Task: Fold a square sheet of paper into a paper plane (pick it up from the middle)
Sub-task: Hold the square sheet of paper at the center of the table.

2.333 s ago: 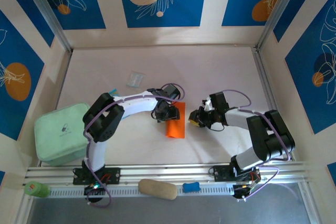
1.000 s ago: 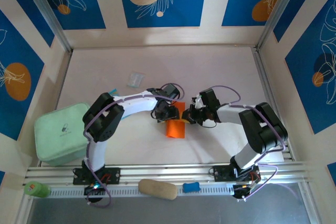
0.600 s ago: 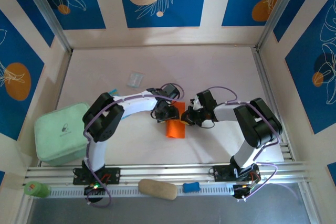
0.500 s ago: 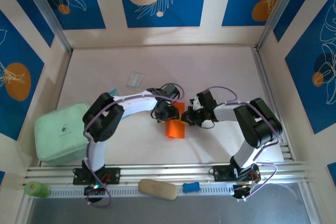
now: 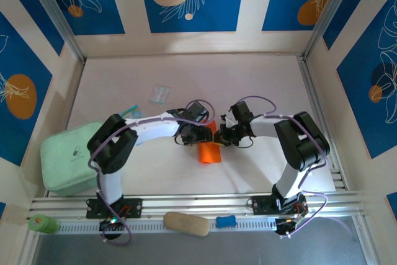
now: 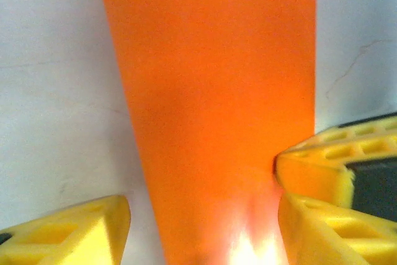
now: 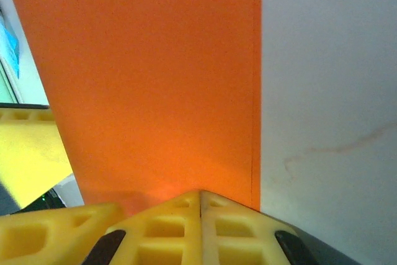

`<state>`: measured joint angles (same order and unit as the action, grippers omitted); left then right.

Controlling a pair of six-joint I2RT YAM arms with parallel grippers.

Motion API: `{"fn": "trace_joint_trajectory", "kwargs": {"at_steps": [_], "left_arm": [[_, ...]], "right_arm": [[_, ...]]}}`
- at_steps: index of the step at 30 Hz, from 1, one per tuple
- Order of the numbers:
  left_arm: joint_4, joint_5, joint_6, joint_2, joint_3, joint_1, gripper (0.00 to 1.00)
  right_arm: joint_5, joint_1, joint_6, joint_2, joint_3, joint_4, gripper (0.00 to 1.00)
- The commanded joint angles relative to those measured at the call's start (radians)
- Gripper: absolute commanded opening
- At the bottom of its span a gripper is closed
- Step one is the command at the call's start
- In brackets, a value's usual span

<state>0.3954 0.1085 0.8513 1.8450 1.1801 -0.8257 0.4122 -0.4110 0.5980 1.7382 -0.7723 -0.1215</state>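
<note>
The square sheet of paper lies on the table as a folded orange strip, between the two arms. My left gripper is down around its middle and stands open, one yellow finger on each side of the strip. The strip lies flat between them, and the left gripper is not closed on it. My right gripper is shut, and its joined tips press on the paper near its right edge. They show beside the left gripper's right finger.
A mint green pad sits at the left edge. A clear wrapper lies behind the left arm. A tan object, a blue piece and a green item rest by the front rail.
The right gripper has come in from the right and now rests shut on the paper. The left jaws have widened a little, and the left arm's elbow has swung to the left.
</note>
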Motion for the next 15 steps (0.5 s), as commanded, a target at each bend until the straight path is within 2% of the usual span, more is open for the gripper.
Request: {"fn": "trace_joint_trajectory", "kwargs": {"at_steps": [1, 3, 7, 11, 13, 15], "left_arm": [[-0.122, -0.027, -0.041, -0.117, -0.054, 0.022, 0.65], [-0.21, 0.048, -0.059, -0.144, -0.097, 0.045, 0.61], [-0.424, 0.285, -0.037, -0.12, -0.159, 0.105, 0.28], [-0.598, 0.439, 0.027, -0.052, -0.183, 0.138, 0.06], [-0.64, 0.485, 0.056, -0.013, -0.184, 0.143, 0.0], [-0.65, 0.492, 0.066, 0.007, -0.193, 0.145, 0.0]], "right_arm": [[-0.017, 0.003, -0.076, 0.054, -0.023, -0.103, 0.04], [-0.024, 0.001, -0.074, 0.062, -0.03, -0.11, 0.04], [-0.03, 0.003, -0.065, 0.06, -0.026, -0.113, 0.04], [-0.035, 0.003, -0.058, 0.058, -0.024, -0.113, 0.04], [-0.038, 0.001, -0.058, 0.06, -0.024, -0.116, 0.04], [-0.042, 0.001, -0.056, 0.058, -0.025, -0.116, 0.04]]}}
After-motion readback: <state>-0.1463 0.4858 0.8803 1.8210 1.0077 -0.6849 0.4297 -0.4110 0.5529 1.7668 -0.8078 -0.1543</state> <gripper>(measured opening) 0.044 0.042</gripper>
